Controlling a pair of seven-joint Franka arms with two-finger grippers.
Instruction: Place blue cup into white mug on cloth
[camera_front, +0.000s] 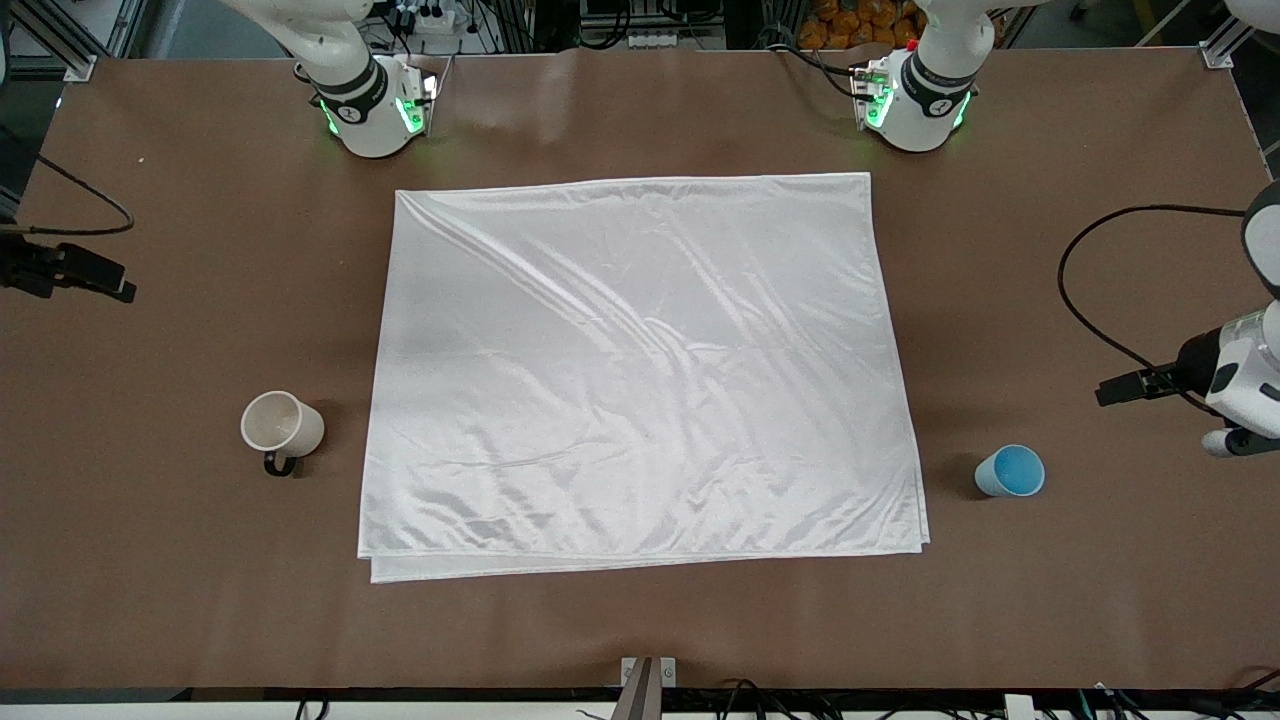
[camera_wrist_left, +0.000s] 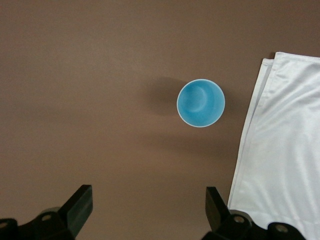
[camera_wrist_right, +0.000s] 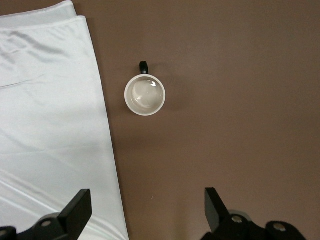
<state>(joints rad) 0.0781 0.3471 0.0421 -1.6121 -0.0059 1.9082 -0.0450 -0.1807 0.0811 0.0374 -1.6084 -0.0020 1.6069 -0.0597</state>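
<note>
Cloth (camera_front: 640, 370) bare, white mug (camera_front: 281, 424) and blue cup (camera_front: 1010, 471) beside opposite edges, left gripper (camera_wrist_left: 148, 212) and right gripper (camera_wrist_right: 147, 212) spread above them.

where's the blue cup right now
The blue cup stands upright on the bare table beside the cloth, at the left arm's end, off its near corner. The left gripper hangs open above it.

Shiny satin-like cloth (camera_front: 640, 370) on matt brown table (camera_front: 200, 600)
</note>
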